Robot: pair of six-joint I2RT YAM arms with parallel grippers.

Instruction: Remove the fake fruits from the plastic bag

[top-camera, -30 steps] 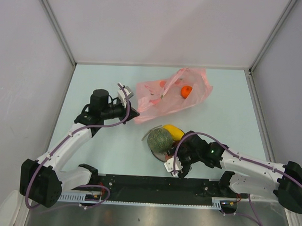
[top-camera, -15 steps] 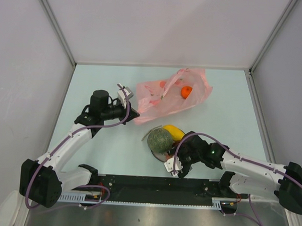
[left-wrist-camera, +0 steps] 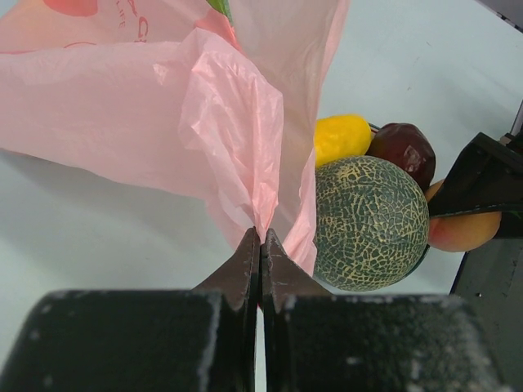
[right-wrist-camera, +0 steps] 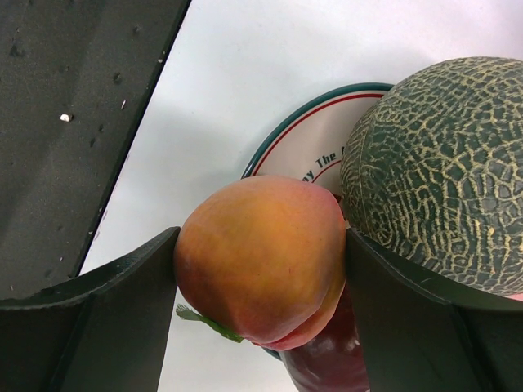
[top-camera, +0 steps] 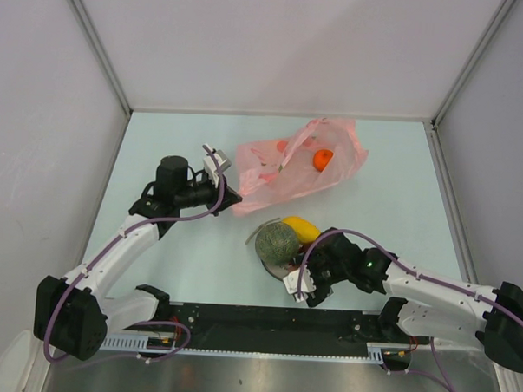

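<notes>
Pink bag (left-wrist-camera: 147,106) pinched by left pincer (left-wrist-camera: 261,243); peach (right-wrist-camera: 253,245) within right pincer (right-wrist-camera: 261,269).

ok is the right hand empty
No, the right hand is clamped on an orange-pink peach, one finger on either side, next to the melon.

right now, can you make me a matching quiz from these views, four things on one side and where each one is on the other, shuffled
Things:
1. netted melon
2. peach
3. orange ball
4. pink plastic bag

Places:
a. inside the bag
b. a fold pinched in the left gripper
c. on the plate
d. between the fingers of the right gripper

Pairs: 1-c, 2-d, 3-a, 4-b
</notes>
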